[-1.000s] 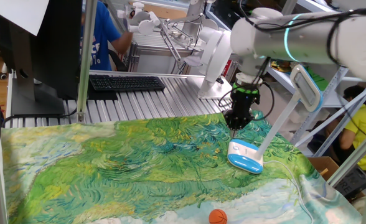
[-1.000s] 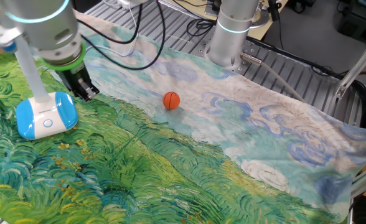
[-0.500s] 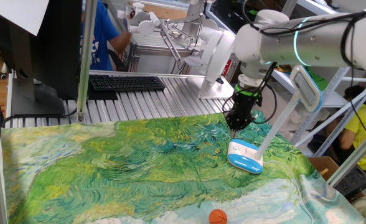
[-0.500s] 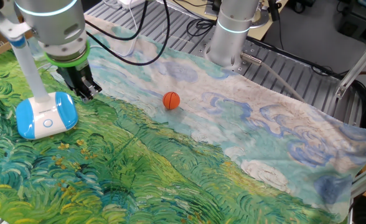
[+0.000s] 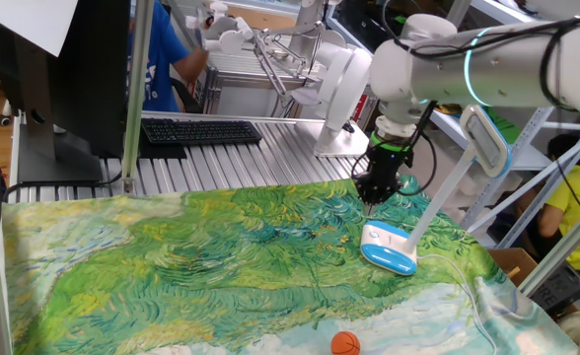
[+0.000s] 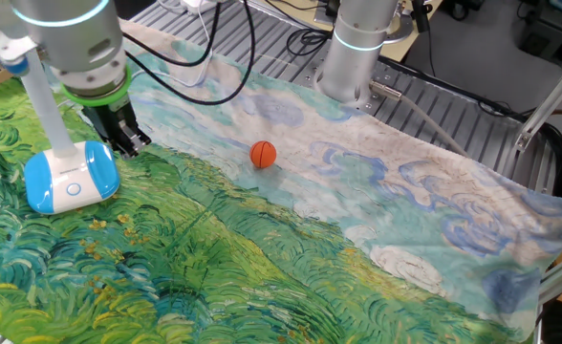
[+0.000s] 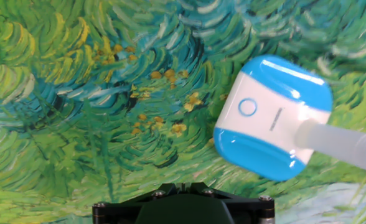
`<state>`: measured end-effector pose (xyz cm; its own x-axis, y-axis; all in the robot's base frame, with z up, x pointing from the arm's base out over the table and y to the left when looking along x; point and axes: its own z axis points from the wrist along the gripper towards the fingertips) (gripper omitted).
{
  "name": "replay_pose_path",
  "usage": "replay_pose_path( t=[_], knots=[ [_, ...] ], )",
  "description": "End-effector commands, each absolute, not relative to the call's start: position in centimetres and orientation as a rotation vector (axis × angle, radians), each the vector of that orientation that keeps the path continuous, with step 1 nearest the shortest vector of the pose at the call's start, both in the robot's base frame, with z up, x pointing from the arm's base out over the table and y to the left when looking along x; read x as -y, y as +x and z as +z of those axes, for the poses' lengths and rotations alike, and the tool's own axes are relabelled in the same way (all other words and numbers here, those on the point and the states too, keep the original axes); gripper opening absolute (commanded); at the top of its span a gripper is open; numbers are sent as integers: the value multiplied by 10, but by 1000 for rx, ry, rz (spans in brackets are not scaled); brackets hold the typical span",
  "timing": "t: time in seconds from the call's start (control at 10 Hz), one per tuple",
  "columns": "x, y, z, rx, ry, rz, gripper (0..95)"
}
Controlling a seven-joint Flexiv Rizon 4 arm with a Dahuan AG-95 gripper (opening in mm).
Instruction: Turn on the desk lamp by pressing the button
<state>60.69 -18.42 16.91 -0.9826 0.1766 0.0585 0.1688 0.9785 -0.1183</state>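
The desk lamp stands on the painted cloth: its white oval base (image 5: 389, 248) rimmed in light blue, a slanted stem (image 5: 446, 189) and a flat head (image 5: 484, 138). The base also shows in the other fixed view (image 6: 71, 178) and in the hand view (image 7: 273, 115), where a round ring button (image 7: 248, 107) sits on its top. My gripper (image 5: 373, 200) hangs well above the cloth, just in front of the base and apart from it, as the other fixed view (image 6: 131, 145) also shows. In the hand view its fingertips (image 7: 182, 185) meet in a narrow point, shut and empty.
An orange ball (image 5: 345, 343) lies on the cloth near its front edge; it also shows in the other fixed view (image 6: 263, 154). A keyboard (image 5: 201, 130) and a dark monitor (image 5: 63, 79) stand behind the cloth. The arm's base (image 6: 357, 48) is bolted at the table's edge.
The arm's wrist has shifted slightly. The gripper stays almost where it was, above the cloth beside the lamp base. The lamp and the ball have not moved.
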Motion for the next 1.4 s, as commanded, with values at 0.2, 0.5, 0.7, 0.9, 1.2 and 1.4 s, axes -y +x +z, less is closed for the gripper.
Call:
replay_pose_path(
  t=[0.2,0.5,0.7,0.9,1.2,1.4],
  knots=[
    [195,629,162,3061,-281,238,0],
    [213,645,155,3081,-277,263,0],
    [230,657,150,3084,-265,274,0],
    [243,664,144,3089,-246,301,0],
    [266,674,132,3090,-239,339,0],
    [272,677,127,3089,-260,352,0]
  ],
)
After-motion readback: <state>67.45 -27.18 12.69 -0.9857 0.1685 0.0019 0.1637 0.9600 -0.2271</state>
